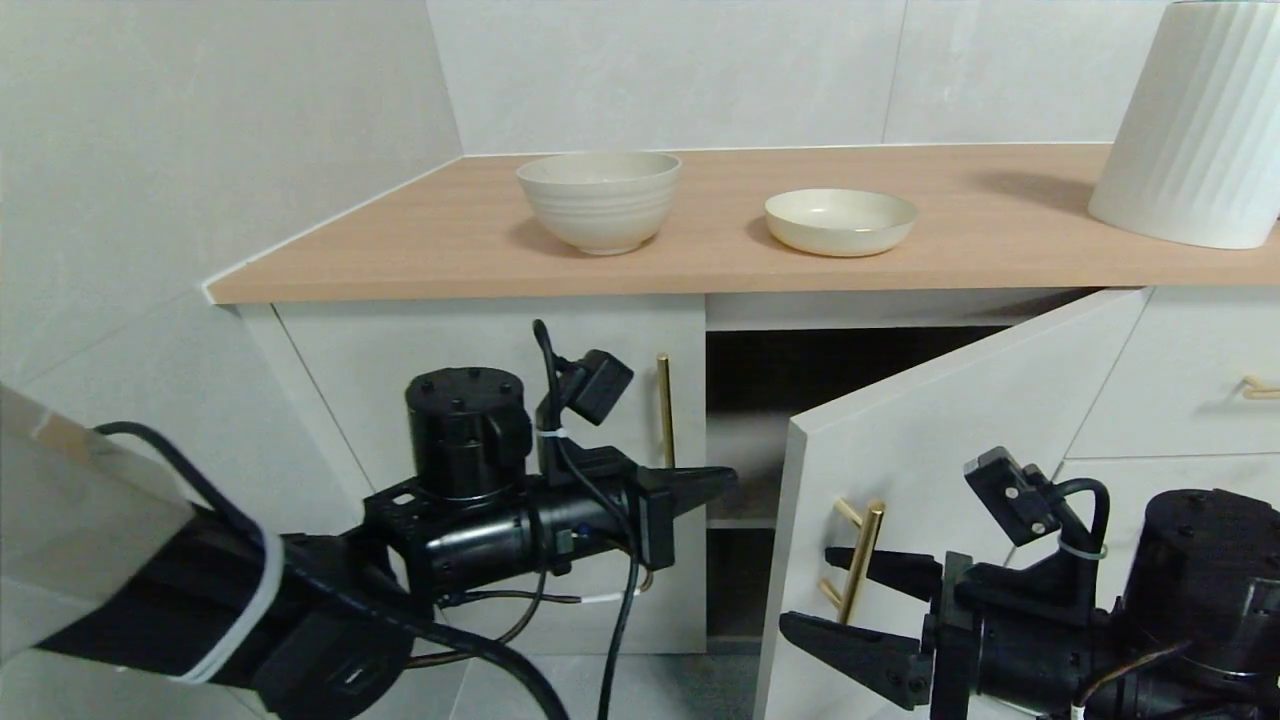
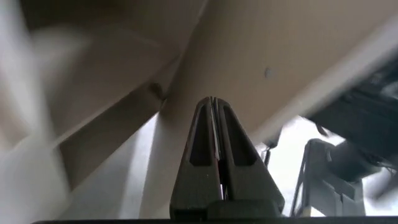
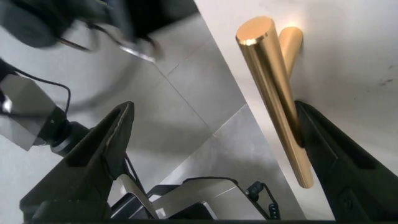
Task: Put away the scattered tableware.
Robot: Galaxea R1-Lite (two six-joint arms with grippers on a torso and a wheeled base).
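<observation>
A deep cream bowl (image 1: 598,200) and a shallow cream dish (image 1: 840,221) stand on the wooden counter (image 1: 420,250). Below them the cabinet's right door (image 1: 950,450) is swung partly open. My right gripper (image 1: 808,590) (image 3: 214,112) is open at that door's gold handle (image 1: 858,560) (image 3: 273,99). The bar lies between the fingers, close against one finger (image 3: 336,155). My left gripper (image 1: 715,485) (image 2: 212,106) is shut and empty, with its tip at the edge of the dark cabinet opening (image 1: 790,370).
A tall white ribbed container (image 1: 1200,120) stands on the counter's right end. The left cabinet door (image 1: 500,340) is closed, with its own gold handle (image 1: 664,410). A drawer with a gold pull (image 1: 1260,388) is at the far right. Walls close off the left side.
</observation>
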